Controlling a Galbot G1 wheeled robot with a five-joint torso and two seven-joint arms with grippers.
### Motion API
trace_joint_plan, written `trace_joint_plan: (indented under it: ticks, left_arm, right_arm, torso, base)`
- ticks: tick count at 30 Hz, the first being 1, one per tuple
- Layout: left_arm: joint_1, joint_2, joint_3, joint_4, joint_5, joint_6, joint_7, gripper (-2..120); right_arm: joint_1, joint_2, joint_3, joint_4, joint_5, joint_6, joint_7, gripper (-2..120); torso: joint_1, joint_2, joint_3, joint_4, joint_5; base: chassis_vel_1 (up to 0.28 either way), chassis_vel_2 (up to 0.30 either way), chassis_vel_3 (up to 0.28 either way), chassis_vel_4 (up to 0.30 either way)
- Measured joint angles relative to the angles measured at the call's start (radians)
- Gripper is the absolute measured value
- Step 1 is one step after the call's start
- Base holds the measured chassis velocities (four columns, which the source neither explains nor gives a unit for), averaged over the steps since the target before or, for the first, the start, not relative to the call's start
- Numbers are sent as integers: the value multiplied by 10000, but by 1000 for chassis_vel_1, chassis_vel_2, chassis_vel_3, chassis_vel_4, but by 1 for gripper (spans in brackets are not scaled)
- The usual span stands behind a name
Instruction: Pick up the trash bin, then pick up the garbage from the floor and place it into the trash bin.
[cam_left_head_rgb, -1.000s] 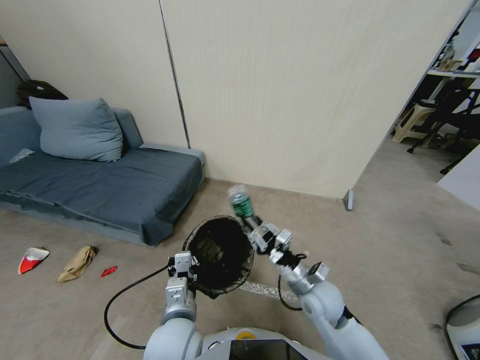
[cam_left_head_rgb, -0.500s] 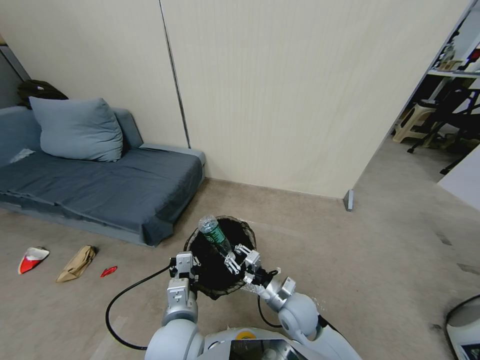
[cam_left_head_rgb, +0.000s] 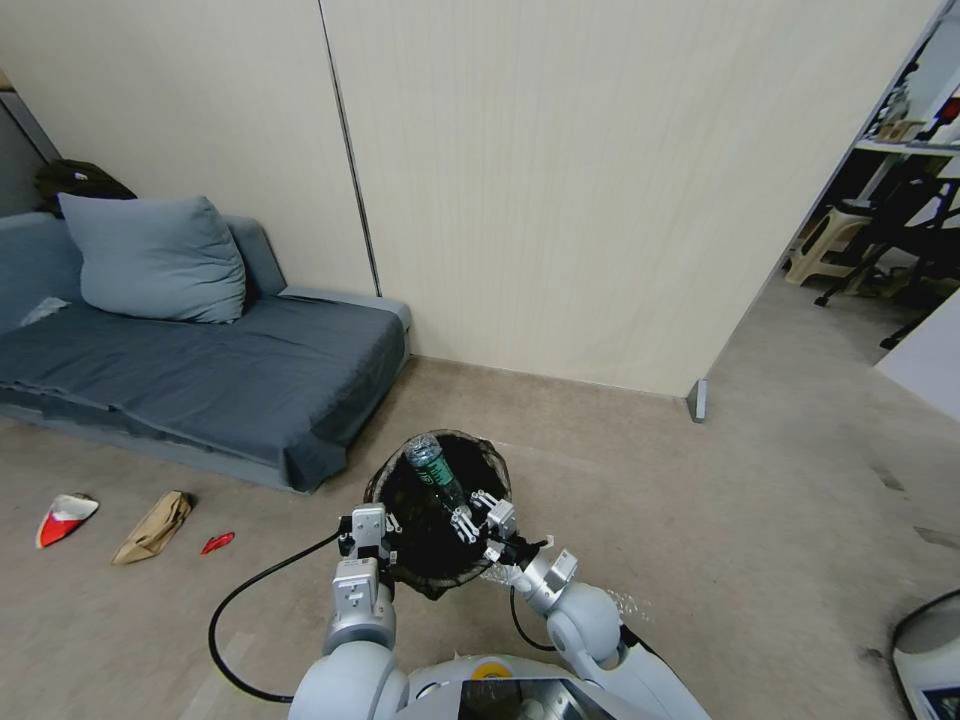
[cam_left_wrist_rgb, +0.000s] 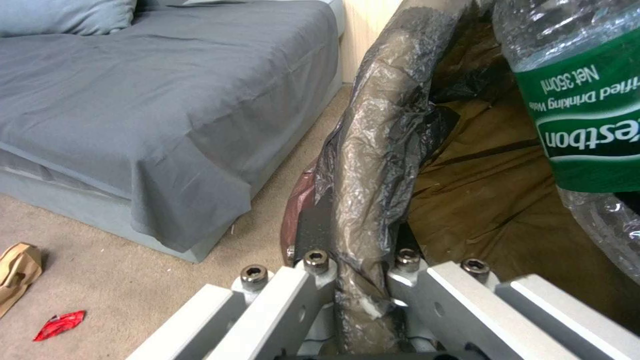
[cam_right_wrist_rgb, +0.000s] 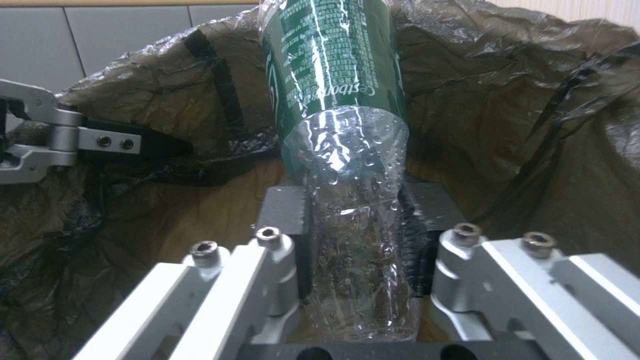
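Holding the trash bin by its left rim, our left gripper has its fingers clamped on the bag-lined edge; the bin hangs tilted off the floor, mouth toward us. Our right gripper is opening around the clear lower end of the green-labelled bottle, fingers at both sides. We see the bottle slanting over the bin's open mouth. Floor litter lies well apart beside the sofa: a red-and-white wrapper, a tan paper bag, a small red wrapper.
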Motion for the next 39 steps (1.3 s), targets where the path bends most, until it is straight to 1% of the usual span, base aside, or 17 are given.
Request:
trace_joint_plan:
  ticks: [2, 3, 4, 5, 6, 8, 9, 12, 13, 17, 26, 29, 32, 33, 36, 37, 39]
  left_arm:
    - [-3, -3, 8, 2, 13, -14, 1, 1]
    - [-3, -3, 8, 2, 13, -14, 1, 1]
    - [-3, -4, 9, 3, 17, -16, 6, 1]
    - [-1, -4, 10, 5, 18, -21, 10, 1]
    - [-1, -4, 10, 5, 18, -21, 10, 1]
    - [2, -4, 6, 19, 1, -68, 9, 1]
    - [2, -4, 6, 19, 1, -68, 9, 1]
    - [-4, -2, 15, 50, -44, -124, -1, 1]
    - [-4, -2, 15, 50, -44, -124, -1, 1]
    - [-18, -2, 0, 125, 4, -141, -1, 1]
    - [-24, 11, -1, 144, -20, -142, 15, 1]
    - [-21, 29, -23, 140, -42, -142, 17, 1]
    - [-27, 42, -48, 149, -76, -142, 17, 1]
    - [-27, 42, -48, 149, -76, -142, 17, 1]
    - [-29, 54, -96, 210, -68, -174, 53, 1]
    - [-29, 54, -96, 210, -68, -174, 53, 1]
    - [-40, 62, -171, 234, -52, -216, 79, 1]
  right_arm:
    - [-13, 7, 16, 28, 0, -12, 1, 43]
    - [-13, 7, 16, 28, 0, -12, 1, 43]
    - [-21, 18, 22, 42, 0, -11, 1, 47]
    - [-45, 31, 26, 59, -3, -14, 0, 53]
    - [-45, 31, 26, 59, -3, -14, 0, 53]
    - [-87, 30, 27, 101, -9, -19, -1, 62]
    - [-87, 30, 27, 101, -9, -19, -1, 62]
    - [-167, 17, 34, 213, -122, -14, 60, 80]
    - [-167, 17, 34, 213, -122, -14, 60, 80]
    - [-269, 6, 59, 494, -207, -16, 181, 97]
    - [-524, -31, 78, 1149, -325, 6, 198, 100]
    - [-678, -54, 152, 1600, -374, 22, 199, 100]
    - [-1002, -52, 376, 2467, -472, 39, 337, 100]
    - [-1002, -52, 376, 2467, -472, 39, 337, 100]
    - [-1475, 235, 980, 3419, -963, -11, 941, 100]
    - [-1475, 235, 980, 3419, -963, -11, 941, 100]
    - [-1909, 553, 1451, 3913, -1492, -163, 1641, 100]
  torso:
    - [0, 0, 0, 0, 1]
    - [0, 0, 0, 0, 1]
    - [0, 0, 0, 0, 0]
    - [0, 0, 0, 1, 1]
    - [0, 0, 0, 1, 1]
    - [0, 0, 0, 1, 0]
    - [0, 0, 0, 1, 0]
    - [0, 0, 0, 0, 0]
    - [0, 0, 0, 0, 0]
    - [0, 0, 0, 0, 0]
    - [0, 0, 0, 0, 1]
    - [0, 0, 0, 1, 1]
    - [0, 0, 0, 1, 1]
    - [0, 0, 0, 1, 1]
    - [0, 0, 0, 0, 0]
    - [0, 0, 0, 0, 0]
    - [-1, 0, 0, -1, 0]
  base:
    - [0, 0, 0, 0]
    - [0, 0, 0, 0]
    - [0, 0, 0, 0]
    - [0, 0, 0, 0]
    - [0, 0, 0, 0]
    - [0, 0, 0, 0]
    - [0, 0, 0, 0]
    - [0, 0, 0, 0]
    - [0, 0, 0, 0]
    - [0, 0, 0, 0]
    - [0, 0, 0, 0]
    - [0, 0, 0, 0]
    - [0, 0, 0, 0]
    - [0, 0, 0, 0]
    - [0, 0, 0, 0]
    - [0, 0, 0, 0]
    - [0, 0, 0, 0]
